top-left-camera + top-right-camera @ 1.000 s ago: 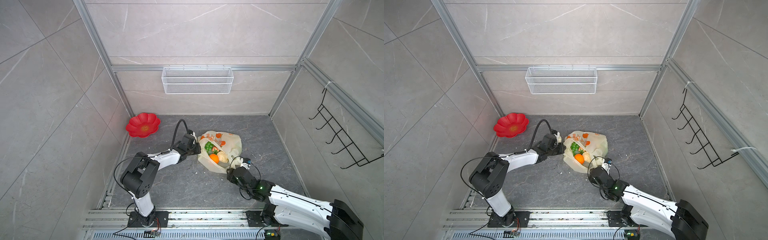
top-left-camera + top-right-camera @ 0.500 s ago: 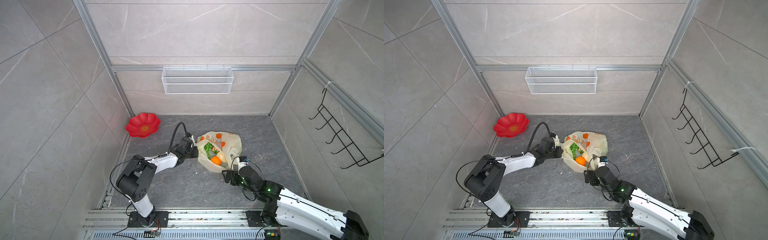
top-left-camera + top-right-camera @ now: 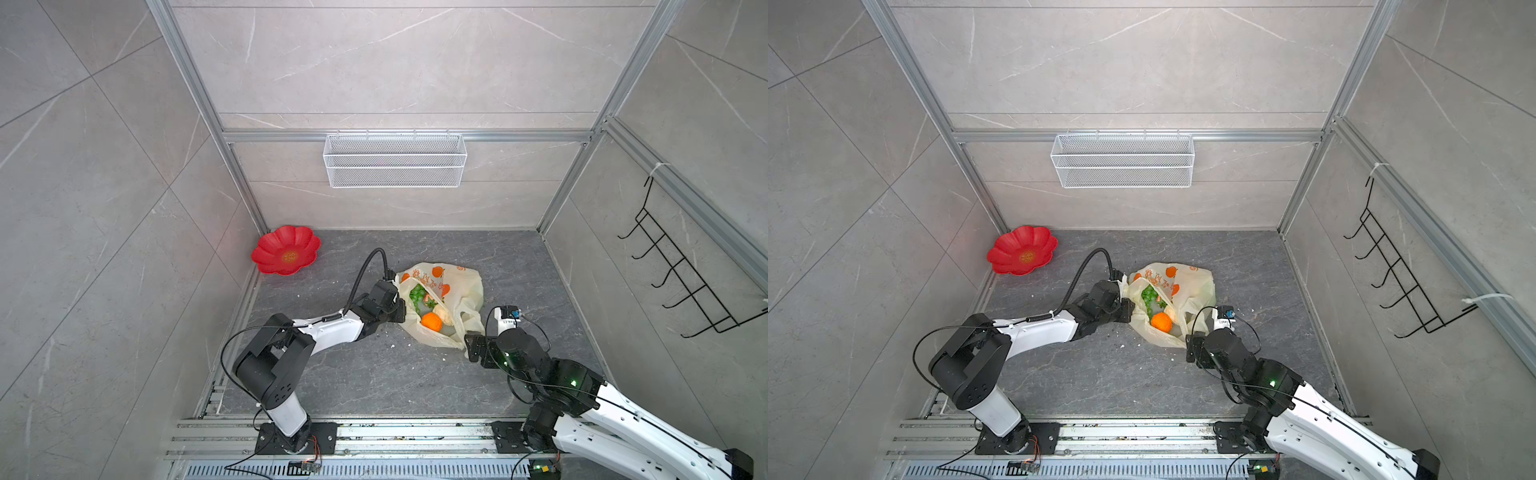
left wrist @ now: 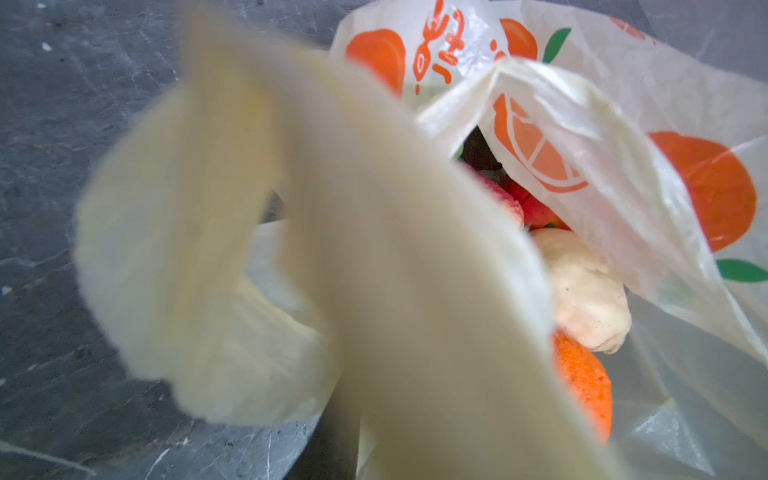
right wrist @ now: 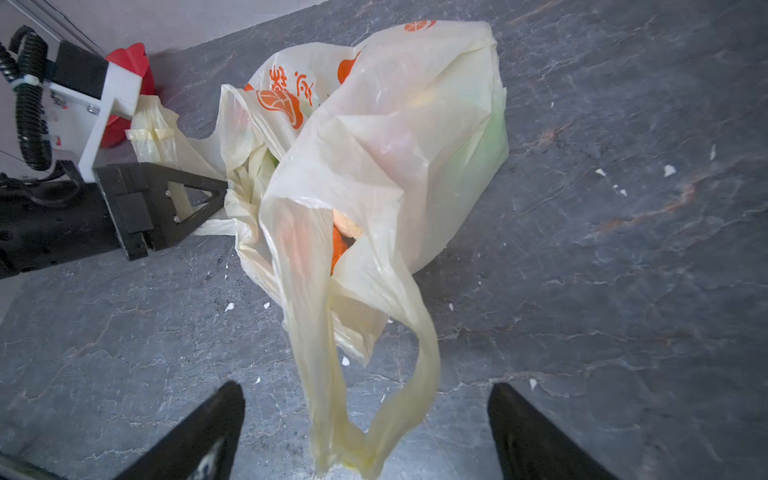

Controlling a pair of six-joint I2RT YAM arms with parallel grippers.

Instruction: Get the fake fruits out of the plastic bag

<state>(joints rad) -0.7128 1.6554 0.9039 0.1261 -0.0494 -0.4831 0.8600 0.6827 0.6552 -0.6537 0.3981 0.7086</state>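
The plastic bag (image 3: 461, 286) lies crumpled on the grey counter (image 3: 374, 374), mouth open, with the fake fruits (image 3: 1160, 322) inside it: an orange one, green grapes (image 3: 417, 294) and a pale one (image 4: 586, 291). The left gripper (image 5: 223, 192) is at the bag's mouth with a handle draped over it; I cannot tell whether its fingers grip. The right gripper (image 5: 365, 432) is just in front of the bag, its fingers (image 5: 199, 432) spread wide, and the other handle loop passes between them, touching neither.

To my far left, a red flower-shaped plastic plate (image 3: 286, 251) rests on the dark grey stone-look desk (image 3: 374, 374). A white wire-mesh basket (image 3: 395, 166) hangs on the wall beyond.
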